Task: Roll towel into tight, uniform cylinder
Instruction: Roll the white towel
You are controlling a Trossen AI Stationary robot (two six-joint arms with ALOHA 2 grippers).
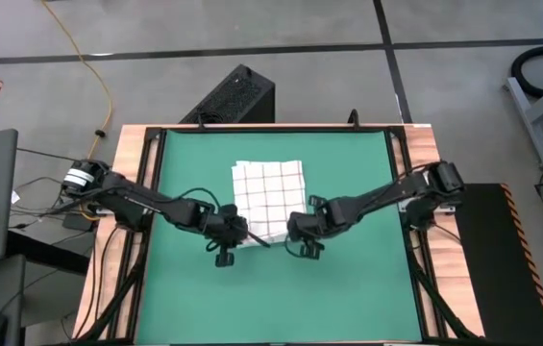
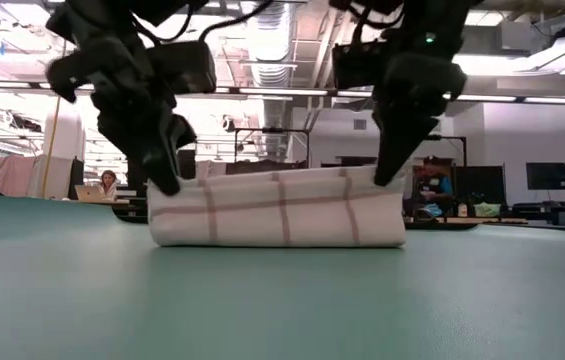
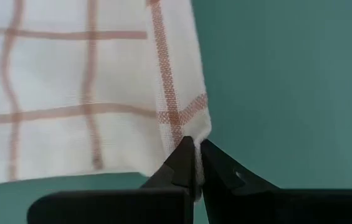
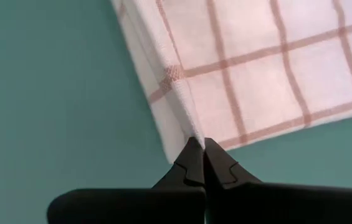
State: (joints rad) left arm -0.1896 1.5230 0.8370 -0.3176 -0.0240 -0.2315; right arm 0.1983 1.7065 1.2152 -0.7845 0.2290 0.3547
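- One towel (image 1: pixel 269 199) is lying on the green mat (image 1: pixel 348 288) covering the surface, its near edge folded over into a low roll.
- Two tools are working there: the left tool (image 3: pixel 195 163) is pinching the roll's left corner, closed tight on the cloth; the right tool (image 4: pixel 199 152) is nipping the right corner likewise.
- Behind, the room is showing desks, monitors and one seated person (image 2: pixel 109 183) (too far off to make out).

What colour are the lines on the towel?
Reddish-brown lines crossing in a grid on the white towel, clearest in the left wrist view.
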